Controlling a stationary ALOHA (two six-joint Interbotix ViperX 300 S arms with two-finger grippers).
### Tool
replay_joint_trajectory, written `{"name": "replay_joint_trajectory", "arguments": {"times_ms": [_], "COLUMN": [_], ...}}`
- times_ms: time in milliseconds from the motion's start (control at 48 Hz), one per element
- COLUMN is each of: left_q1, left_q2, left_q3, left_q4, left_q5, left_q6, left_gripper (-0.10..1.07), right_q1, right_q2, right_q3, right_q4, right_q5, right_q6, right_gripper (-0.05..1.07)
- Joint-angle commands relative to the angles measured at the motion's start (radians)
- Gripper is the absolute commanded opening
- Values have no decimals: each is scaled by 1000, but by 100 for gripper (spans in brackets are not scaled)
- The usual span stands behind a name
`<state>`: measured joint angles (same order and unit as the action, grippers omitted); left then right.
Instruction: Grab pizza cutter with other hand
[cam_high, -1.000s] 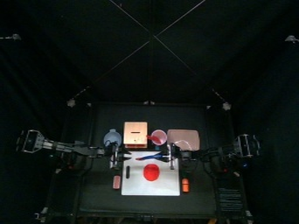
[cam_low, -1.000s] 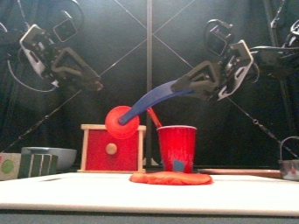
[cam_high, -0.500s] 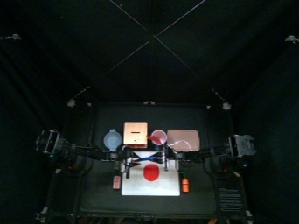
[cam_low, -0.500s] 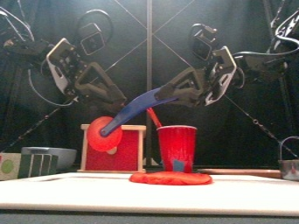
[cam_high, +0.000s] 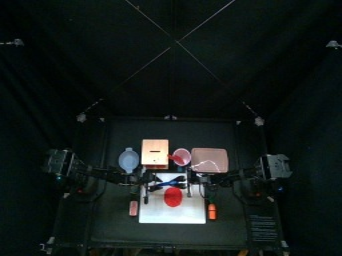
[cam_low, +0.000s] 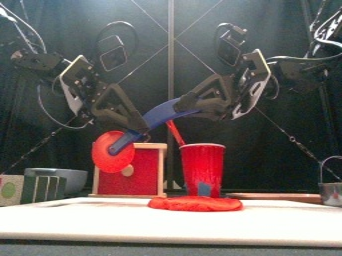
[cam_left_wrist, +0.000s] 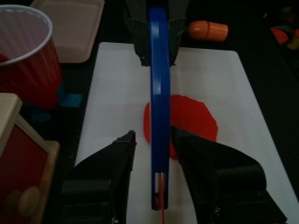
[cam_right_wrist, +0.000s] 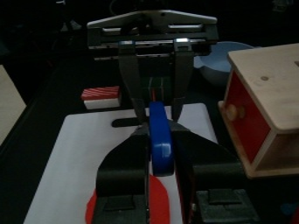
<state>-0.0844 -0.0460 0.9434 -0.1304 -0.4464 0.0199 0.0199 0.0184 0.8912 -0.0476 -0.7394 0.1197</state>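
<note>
The pizza cutter (cam_low: 167, 108) has a blue handle and a red wheel (cam_low: 118, 152). It hangs in the air above the table and slopes down toward the left. My right gripper (cam_low: 190, 104) is shut on the upper end of the handle, as the right wrist view (cam_right_wrist: 160, 144) shows. My left gripper (cam_low: 134, 132) sits at the lower part of the handle near the wheel. In the left wrist view the handle (cam_left_wrist: 158, 96) runs between my open jaws, with narrow gaps on both sides. In the top view both grippers meet at the cutter (cam_high: 168, 183).
A flat red disc (cam_low: 195, 203) lies on the white board (cam_low: 80, 225) under the cutter. A red cup (cam_low: 202, 168) and a red wooden box (cam_low: 134, 175) stand behind it. A grey bowl (cam_low: 56, 181) is at the left. A red-and-white block and an orange piece flank the board.
My left arm has swung in from the left, and its jaws now straddle the handle. The cutter has tipped, its wheel end dropping lower and to the left. My right gripper kept its hold.
</note>
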Motion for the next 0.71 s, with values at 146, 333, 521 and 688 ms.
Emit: {"name": "replay_joint_trajectory", "arguments": {"times_ms": [146, 333, 521, 688], "left_q1": [-6, -29, -86, -112], "left_q2": [-6, -6, -3, 12], "left_q3": [-23, -29, -32, -40], "left_q4": [2, 3, 2, 0], "left_q5": [17, 28, 28, 35], "left_q6": [6, 6, 5, 5], "left_gripper": [58, 52, 52, 52], "right_q1": [5, 15, 54, 84], "right_q2": [-6, 18, 57, 74], "right_q3": [-23, -44, -86, -106], "right_q4": [0, -2, -2, 3], "right_q5": [25, 40, 110, 198], "right_q6": [0, 0, 0, 0], "right_gripper": [39, 39, 39, 39]}}
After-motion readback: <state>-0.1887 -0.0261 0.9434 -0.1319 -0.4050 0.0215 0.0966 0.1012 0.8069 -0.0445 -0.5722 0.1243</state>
